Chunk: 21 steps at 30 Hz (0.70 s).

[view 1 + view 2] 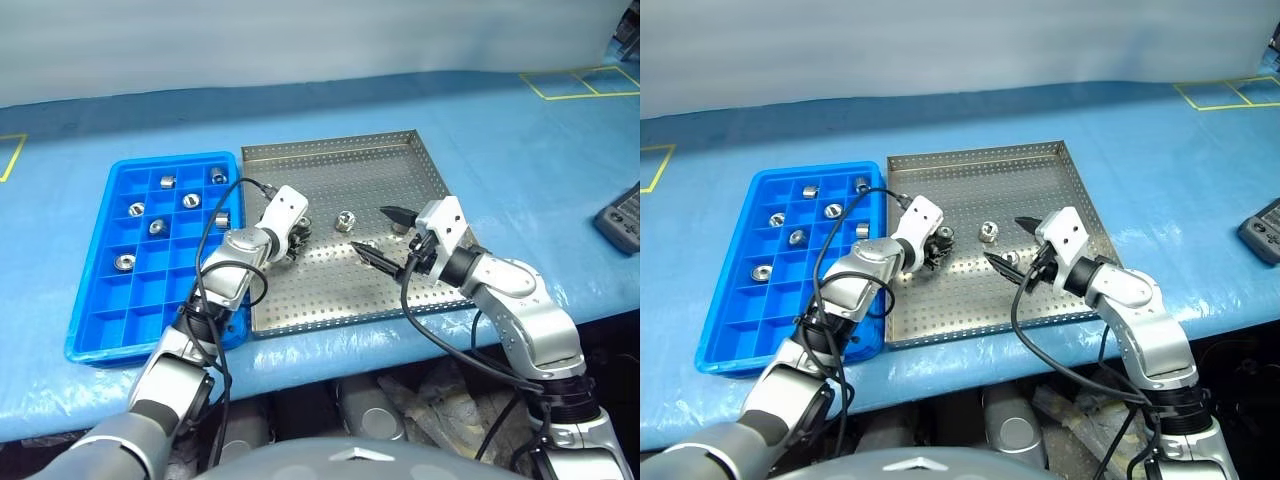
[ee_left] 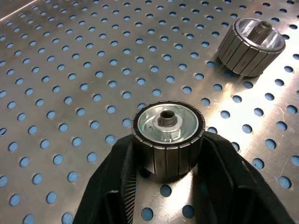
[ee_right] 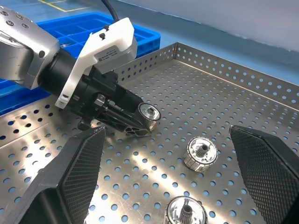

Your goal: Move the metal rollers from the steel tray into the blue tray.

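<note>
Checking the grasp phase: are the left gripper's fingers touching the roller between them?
Touching. In the left wrist view both black fingers press the ribbed sides of the roller, no gap either side; it sits on the steel tray.

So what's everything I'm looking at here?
blue tray: one, blue, on the table's left.
steel tray: one, silver, right of the blue tray.
rollers: silver; seven in the blue tray, at least three in the steel tray.
table cover: one, blue, under both trays.
tape squares: yellow, far right corner and left edge.
device: one, dark grey, right edge.
left hand: black fingers, shut on one roller in the steel tray.
right hand: black fingers, open over the steel tray.
</note>
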Available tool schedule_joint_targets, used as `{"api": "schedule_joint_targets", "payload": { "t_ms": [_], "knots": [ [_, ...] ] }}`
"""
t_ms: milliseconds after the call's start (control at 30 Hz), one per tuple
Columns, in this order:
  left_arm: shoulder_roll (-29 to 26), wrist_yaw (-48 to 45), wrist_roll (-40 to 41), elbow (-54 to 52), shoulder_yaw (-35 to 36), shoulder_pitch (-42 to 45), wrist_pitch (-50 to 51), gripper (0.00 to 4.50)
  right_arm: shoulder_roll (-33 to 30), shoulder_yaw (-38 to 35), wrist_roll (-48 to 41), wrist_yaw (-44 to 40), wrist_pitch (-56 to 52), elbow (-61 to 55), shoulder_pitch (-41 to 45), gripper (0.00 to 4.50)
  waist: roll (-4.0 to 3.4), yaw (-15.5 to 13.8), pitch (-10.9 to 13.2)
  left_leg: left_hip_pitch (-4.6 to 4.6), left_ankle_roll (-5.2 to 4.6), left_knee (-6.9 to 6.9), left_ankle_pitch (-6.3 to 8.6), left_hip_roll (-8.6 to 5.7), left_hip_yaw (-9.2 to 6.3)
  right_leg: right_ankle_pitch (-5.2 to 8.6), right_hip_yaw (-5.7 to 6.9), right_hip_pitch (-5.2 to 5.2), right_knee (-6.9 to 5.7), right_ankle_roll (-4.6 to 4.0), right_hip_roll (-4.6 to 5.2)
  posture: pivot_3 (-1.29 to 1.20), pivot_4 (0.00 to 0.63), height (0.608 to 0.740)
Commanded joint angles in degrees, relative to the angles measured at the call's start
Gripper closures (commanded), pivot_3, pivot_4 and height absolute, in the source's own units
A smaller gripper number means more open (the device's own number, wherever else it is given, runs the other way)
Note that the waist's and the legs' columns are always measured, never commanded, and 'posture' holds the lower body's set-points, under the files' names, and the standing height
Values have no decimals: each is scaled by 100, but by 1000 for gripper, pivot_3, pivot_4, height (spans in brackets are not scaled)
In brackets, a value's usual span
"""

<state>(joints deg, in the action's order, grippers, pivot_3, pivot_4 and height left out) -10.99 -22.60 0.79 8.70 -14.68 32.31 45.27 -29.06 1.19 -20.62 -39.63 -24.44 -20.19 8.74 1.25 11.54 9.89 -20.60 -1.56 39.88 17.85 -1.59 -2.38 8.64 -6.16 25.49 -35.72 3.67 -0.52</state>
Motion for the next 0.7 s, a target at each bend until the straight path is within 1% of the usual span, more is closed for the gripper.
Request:
{"api": "schedule_joint_targets", "payload": {
  "t_ms": [33,200,300,400,500,567,667,700],
  "knots": [
    [-1,-4,-54,-122,-26,1,-133,2855,-2,-49,-40,23,21,-142,34,0,0,1,0,0,0,0,0,0,0,0,0,0,0,0,0,-215,150,740],
    [-40,60,-66,-370,84,-87,-189,2855,-8,-3,-55,-37,13,-114,77,0,0,0,0,0,0,0,0,0,1,0,-1,2,-1,0,0,-200,150,740],
    [-129,37,18,-868,228,-248,-129,2855,-33,81,-120,-190,-19,-92,126,0,0,0,0,-1,0,0,0,2,2,0,-3,4,-2,0,-1,-189,150,740],
    [-316,-59,245,-1805,560,-518,242,2855,-83,271,-249,-536,-98,-48,195,0,0,0,1,-3,0,0,0,2,3,0,-5,8,-3,0,0,-171,150,740],
    [-715,-79,386,-2839,938,-765,951,2855,-70,512,-514,-1029,-214,39,269,0,1,-17,1,-3,0,0,0,5,2,0,-4,9,-7,0,-1,-144,150,740],
    [-958,-127,569,-3413,1288,-935,1325,2855,-50,620,-681,-1297,-282,99,334,0,0,-33,2,0,0,0,0,6,1,0,-3,8,-8,0,-3,-134,150,740],
    [-1323,-273,932,-4447,2048,-1336,1982,2855,-53,958,-649,-1627,-309,225,514,0,1,-69,3,2,0,0,0,6,2,0,-3,8,-8,0,-2,-89,150,740],
    [-1388,-279,1024,-4670,2199,-1418,2136,2855,-47,1006,-630,-1677,-302,259,552,0,2,-108,3,2,0,0,0,6,1,0,-2,8,-7,0,-2,-77,150,740]
  ]
}}
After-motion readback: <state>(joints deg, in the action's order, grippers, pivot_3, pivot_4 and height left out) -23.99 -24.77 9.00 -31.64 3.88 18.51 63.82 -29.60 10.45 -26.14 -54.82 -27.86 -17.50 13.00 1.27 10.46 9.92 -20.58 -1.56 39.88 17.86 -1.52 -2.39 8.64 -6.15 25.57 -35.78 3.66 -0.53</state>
